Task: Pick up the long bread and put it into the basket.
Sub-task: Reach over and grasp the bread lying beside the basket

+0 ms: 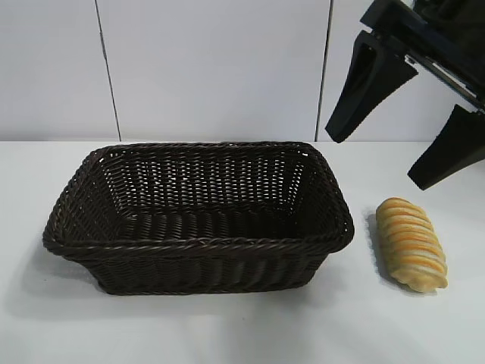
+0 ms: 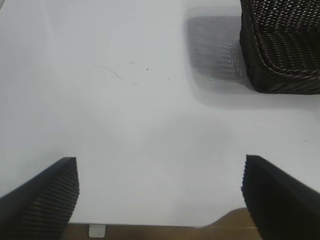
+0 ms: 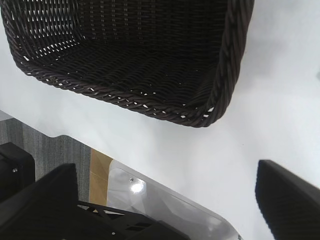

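A: Quick look from the exterior cam. The basket (image 1: 197, 220) sits mid-bench, dark woven wicker, nothing inside it.

B: And the long bread (image 1: 411, 243)?

A: On the bench (image 1: 242, 326), on the side toward the bench's right edge, just beside the basket's short end but not touching. It lies flat w/ its ridges running crosswise and one end pointing at the near edge.

B: Grippers?

A: The right gripper (image 1: 405, 136) hangs up over the back right part of the bench, above and behind the bread, well apart from it. Both fingers (image 1: 369, 89) show as dark wedges, spread wide, nothing between them.

B: Its own wrist cam agrees?

A: Yep. The right gripper (image 3: 165, 200) has fingers far apart at the pic's sides, w/ white bench, some floor and black robot parts between. A corner of the basket (image 3: 150, 65) fills the rest of that view; braided rim and woven floor are clear. No bread there.

B: Left side?

A: The left arm isn't in the exterior shot. Per its wrist cam, the left gripper (image 2: 160, 195) is wide apart too, ribbed pads (image 2: 55, 195) on each side, holding nothing. It's over bare bench near an edge, w/ a basket (image 2: 280, 50) corner and its shadow further off.

B: So the bread's untouched?

A: Right, bread on the bench, outside the basket, no gripper on it.
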`<control>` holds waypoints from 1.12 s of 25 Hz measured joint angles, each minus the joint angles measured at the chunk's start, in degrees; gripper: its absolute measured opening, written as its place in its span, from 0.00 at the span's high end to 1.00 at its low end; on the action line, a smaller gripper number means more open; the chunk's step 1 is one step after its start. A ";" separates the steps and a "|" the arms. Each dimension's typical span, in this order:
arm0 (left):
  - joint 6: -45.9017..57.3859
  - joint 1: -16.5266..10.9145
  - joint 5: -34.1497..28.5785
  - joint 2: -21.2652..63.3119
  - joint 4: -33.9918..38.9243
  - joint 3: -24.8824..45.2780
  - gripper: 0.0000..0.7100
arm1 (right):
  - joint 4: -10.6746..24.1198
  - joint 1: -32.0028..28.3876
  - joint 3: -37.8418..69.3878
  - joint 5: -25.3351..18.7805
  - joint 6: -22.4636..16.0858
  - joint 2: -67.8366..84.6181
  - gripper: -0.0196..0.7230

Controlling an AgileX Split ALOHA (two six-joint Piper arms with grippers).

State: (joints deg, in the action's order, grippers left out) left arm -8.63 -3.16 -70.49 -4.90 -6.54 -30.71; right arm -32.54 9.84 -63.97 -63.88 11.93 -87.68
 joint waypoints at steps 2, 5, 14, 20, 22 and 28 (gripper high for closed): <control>0.00 1.31 0.00 0.00 0.00 0.00 0.10 | 0.00 0.00 0.00 0.00 0.38 0.00 0.05; 0.00 1.88 0.08 1.22 0.00 0.00 0.10 | 0.00 0.00 0.00 0.00 0.77 0.00 0.05; 0.00 2.13 0.81 5.66 0.00 0.23 0.10 | 0.00 0.00 0.00 0.19 1.09 0.00 0.05; 0.00 2.13 4.69 5.66 -0.06 2.76 0.10 | 0.00 0.00 0.00 3.44 1.15 0.00 0.05; 0.00 2.13 4.97 5.66 -0.06 2.76 0.10 | 0.00 0.00 0.00 5.04 1.15 0.00 0.05; 0.00 2.13 5.20 5.66 -0.06 2.76 0.10 | 4.25 0.00 0.00 11.36 -0.41 0.00 0.05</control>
State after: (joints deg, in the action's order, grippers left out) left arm -8.63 -1.02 -65.29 0.75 -6.59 -27.95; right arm -28.29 9.84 -63.97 -52.52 11.52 -87.68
